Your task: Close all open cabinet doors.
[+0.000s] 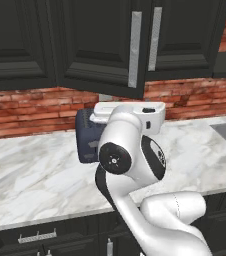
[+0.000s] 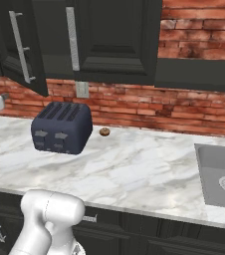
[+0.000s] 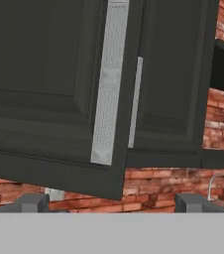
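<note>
You face matt black cabinet doors (image 1: pixel 97 45) with smooth painted panels, each carrying a brushed silver metal handle (image 3: pixel 107 84) with a fine grainy texture. Behind them runs a rough red brick wall (image 2: pixel 184 112). The counter (image 1: pixel 30 180) is glossy white marble with grey veins. The toaster (image 2: pixel 62 128) looks satin dark blue.

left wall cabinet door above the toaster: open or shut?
Open. The left cabinet door swings out from the cabinet front, its bottom edge hanging lower and nearer than the shut right door beside it.

open door (image 1: pixel 100 45) left of shut door (image 1: pixel 185 35)
</note>
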You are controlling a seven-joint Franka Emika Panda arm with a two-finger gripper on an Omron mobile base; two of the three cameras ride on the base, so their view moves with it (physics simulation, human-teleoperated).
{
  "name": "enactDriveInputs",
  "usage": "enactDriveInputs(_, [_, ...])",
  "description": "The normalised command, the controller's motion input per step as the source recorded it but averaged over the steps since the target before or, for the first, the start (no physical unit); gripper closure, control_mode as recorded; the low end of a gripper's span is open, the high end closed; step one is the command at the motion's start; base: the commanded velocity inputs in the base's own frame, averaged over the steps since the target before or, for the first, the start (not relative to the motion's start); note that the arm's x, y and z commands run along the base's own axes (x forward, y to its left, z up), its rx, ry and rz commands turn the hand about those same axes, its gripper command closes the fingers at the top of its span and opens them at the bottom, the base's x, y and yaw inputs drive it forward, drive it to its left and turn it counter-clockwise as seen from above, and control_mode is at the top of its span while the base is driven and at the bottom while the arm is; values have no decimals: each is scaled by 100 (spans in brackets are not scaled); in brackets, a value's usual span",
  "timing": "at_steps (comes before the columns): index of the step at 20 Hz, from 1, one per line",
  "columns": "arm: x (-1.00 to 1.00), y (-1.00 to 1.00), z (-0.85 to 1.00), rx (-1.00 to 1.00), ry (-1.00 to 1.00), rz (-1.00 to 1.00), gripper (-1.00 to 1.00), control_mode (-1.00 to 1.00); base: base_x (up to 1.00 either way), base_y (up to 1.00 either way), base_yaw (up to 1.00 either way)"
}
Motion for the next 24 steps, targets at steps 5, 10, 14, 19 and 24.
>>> enactDriveInputs(5, [45,8,-22,0,-3,0,-100,-100,0,0,0])
enactDriveInputs(10, [46,0,-15,0,-8,0,-100,-100,0,0,0])
enactDriveInputs(14, [53,0,0,1,-8,0,-100,-100,0,0,0])
enactDriveInputs(19, [51,0,0,1,-3,0,-100,-100,0,0,0])
enactDriveInputs(24, [49,0,0,1,0,0,-100,-100,0,0,0])
